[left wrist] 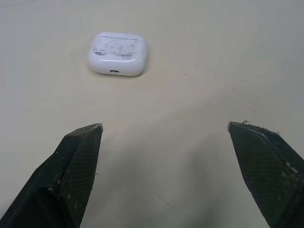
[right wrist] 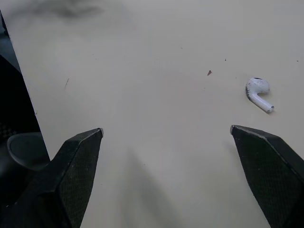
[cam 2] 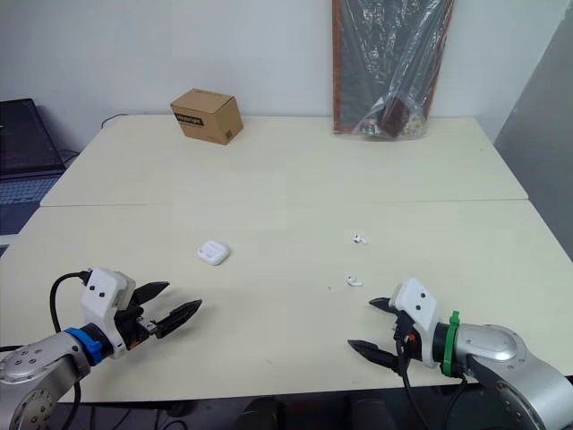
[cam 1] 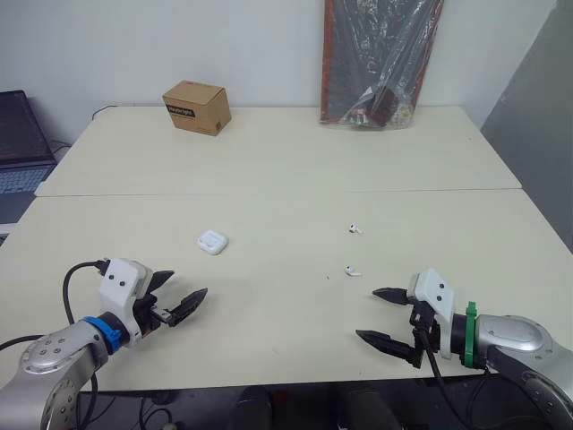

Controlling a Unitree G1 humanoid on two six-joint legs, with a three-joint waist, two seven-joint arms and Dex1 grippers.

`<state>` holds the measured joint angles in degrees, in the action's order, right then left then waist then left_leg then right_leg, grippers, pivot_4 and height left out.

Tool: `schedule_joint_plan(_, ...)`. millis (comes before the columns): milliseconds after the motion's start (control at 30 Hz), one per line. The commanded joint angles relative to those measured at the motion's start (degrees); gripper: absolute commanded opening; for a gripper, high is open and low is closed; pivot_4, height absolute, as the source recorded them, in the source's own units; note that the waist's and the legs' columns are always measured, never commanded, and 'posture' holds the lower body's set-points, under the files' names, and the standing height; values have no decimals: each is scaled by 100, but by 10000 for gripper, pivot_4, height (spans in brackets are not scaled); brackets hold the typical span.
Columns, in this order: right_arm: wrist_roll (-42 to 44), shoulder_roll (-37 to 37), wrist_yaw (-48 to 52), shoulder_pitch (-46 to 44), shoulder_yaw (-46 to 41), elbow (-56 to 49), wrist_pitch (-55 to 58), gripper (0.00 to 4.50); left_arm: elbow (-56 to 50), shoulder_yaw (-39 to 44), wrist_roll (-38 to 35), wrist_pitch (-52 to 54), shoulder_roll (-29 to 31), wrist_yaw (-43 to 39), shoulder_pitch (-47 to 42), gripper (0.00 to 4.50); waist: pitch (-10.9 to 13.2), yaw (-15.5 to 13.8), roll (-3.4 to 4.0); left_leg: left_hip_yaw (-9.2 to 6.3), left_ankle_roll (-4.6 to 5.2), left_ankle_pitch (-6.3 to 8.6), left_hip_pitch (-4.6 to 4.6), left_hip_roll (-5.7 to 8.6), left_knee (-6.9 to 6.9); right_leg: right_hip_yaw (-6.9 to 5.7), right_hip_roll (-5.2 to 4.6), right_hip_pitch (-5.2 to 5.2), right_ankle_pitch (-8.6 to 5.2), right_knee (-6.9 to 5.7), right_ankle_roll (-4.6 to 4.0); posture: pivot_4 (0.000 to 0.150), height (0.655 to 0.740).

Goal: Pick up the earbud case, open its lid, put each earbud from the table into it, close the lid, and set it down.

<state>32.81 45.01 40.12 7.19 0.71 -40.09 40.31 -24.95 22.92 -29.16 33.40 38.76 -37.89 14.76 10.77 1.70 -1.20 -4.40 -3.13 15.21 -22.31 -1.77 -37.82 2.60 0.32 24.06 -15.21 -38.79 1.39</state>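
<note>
The white earbud case (cam 1: 213, 242) lies shut on the cream table (cam 1: 286, 161), left of centre; the left wrist view shows its scuffed lid (left wrist: 118, 53). One white earbud (cam 1: 352, 269) rests right of centre, also seen from the right wrist (right wrist: 259, 93). A second earbud (cam 1: 355, 228) lies a little farther back. My left gripper (cam 1: 183, 291) hovers open near the front edge, short of the case, holding nothing. My right gripper (cam 1: 380, 315) is open too, just in front of the nearer earbud, empty.
A brown cardboard box (cam 1: 197, 107) sits at the table's far left. A plastic-wrapped package (cam 1: 380, 58) leans against the wall at the back. A laptop (cam 1: 20, 148) stands on a side surface left of the table. A seam (cam 1: 269, 193) crosses the tabletop.
</note>
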Motion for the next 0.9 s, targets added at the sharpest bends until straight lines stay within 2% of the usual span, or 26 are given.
schedule_joint_plan(33, 19, -2, 93, -60, -29, -82, -120, 45000, -226, 212, -112, 43, 24, 66, -35, 44457, 0, 0, 0, 0, 0, 0, 0, 0, 0, 0, 0, 0, 0, 0, 0, 1500, 7400)
schedule_joint_plan(567, 24, 21, 205, 62, -111, -184, -240, 45000, -234, 191, -255, 383, 165, 152, -375, 44457, 0, -1, 0, 0, 0, 0, 2, 0, -1, -1, 0, -1, 3, -3, 6, 1500, 7400)
schedule_joint_plan(700, 192, 112, 334, -553, -225, -203, -167, 45000, 102, -85, -230, 873, 550, 110, -936, 44457, 1, 3, -1, 0, 0, 0, 6, 0, -4, 0, 2, -1, 4, -9, 6, 1500, 7400)
schedule_joint_plan(900, 315, 277, 516, -1420, -220, -172, -50, 45000, 910, -591, -70, 950, 845, -146, -1902, 44457, 2, 5, -2, 1, 0, 0, 22, 0, 0, -1, 3, -12, 6, -9, 8, 1500, 7400)
